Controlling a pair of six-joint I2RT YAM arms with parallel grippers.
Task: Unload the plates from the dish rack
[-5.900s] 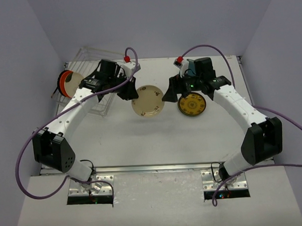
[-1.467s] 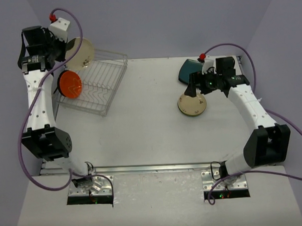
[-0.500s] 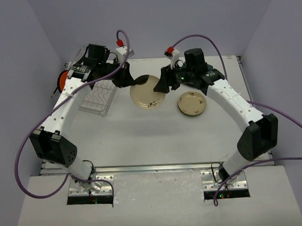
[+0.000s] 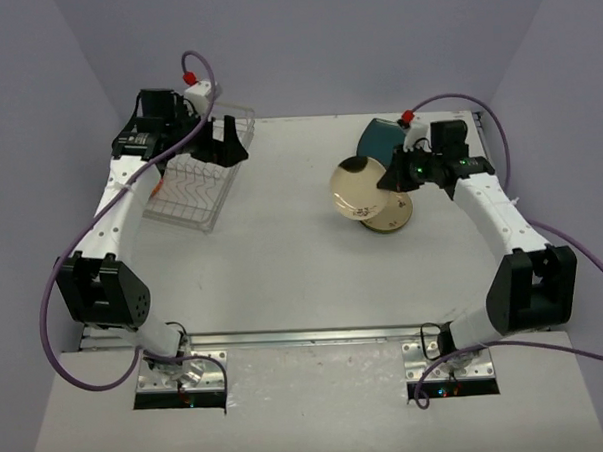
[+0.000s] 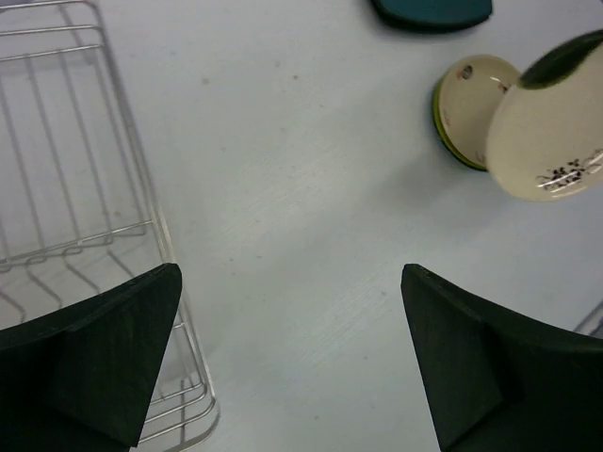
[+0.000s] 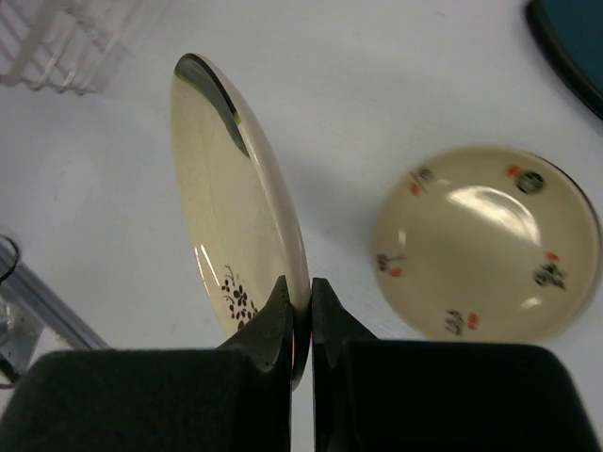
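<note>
At the right, the right gripper (image 6: 300, 294) clamps a cream plate (image 6: 236, 217) by its rim, probably for stacking, while the left gripper (image 5: 287, 282) gapes empty at the dish rack (image 5: 85, 188).

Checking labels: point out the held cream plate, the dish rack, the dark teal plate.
held cream plate (image 6: 221, 212), right wrist view, its inner face
dish rack (image 4: 195, 186), top view, bare wire floor
dark teal plate (image 4: 376, 139), top view, exposed upper surface

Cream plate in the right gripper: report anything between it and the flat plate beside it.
Nothing visible. The right gripper pinches the cream plate by its rim, tilted on edge; only bare table separates it from the flat plate. The dark teal plate lies beyond, off that path.
</note>
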